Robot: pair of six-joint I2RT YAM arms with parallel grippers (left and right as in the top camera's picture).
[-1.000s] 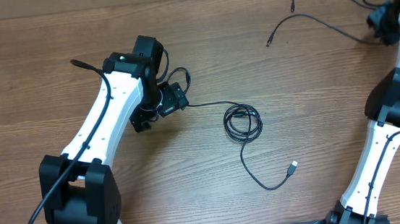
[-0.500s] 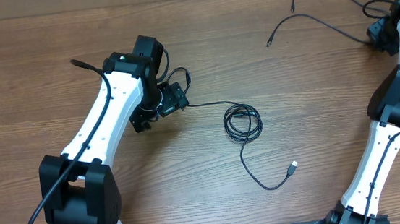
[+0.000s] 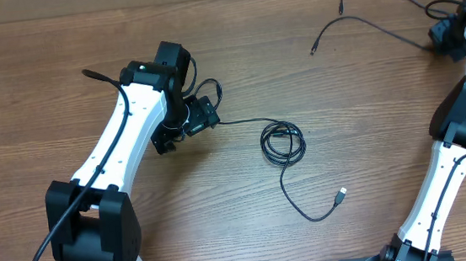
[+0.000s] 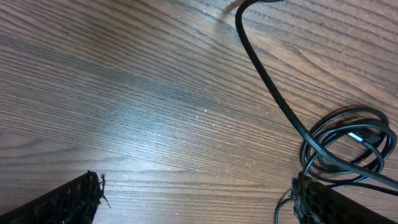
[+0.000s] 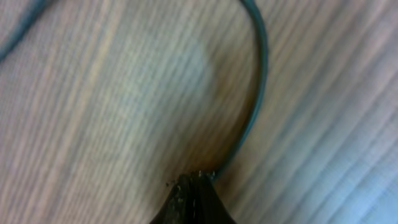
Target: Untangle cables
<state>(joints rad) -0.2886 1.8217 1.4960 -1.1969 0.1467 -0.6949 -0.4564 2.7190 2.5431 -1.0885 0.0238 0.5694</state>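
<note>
A small coil of thin black cable [image 3: 283, 141] lies mid-table. One strand runs left from it to my left gripper [image 3: 205, 118]. Another trails down to a silver USB plug [image 3: 341, 194]. In the left wrist view the coil [image 4: 348, 144] lies just beyond the right finger, and my left gripper [image 4: 196, 200] is open wide over bare wood. Two loose black cables [image 3: 359, 20] curve across the far right toward my right gripper [image 3: 444, 36]. In the blurred right wrist view the fingers [image 5: 196, 185] are shut, with a cable strand [image 5: 258, 93] coming out at their tips.
The table is brown wood [image 3: 57, 53]. The left arm's own thicker black wire loops beside its wrist [image 3: 210, 88]. The right arm's white links [image 3: 448, 171] stand along the right edge.
My right gripper has shifted slightly at the far right edge with the cable end. The left arm and the coil have not moved.
</note>
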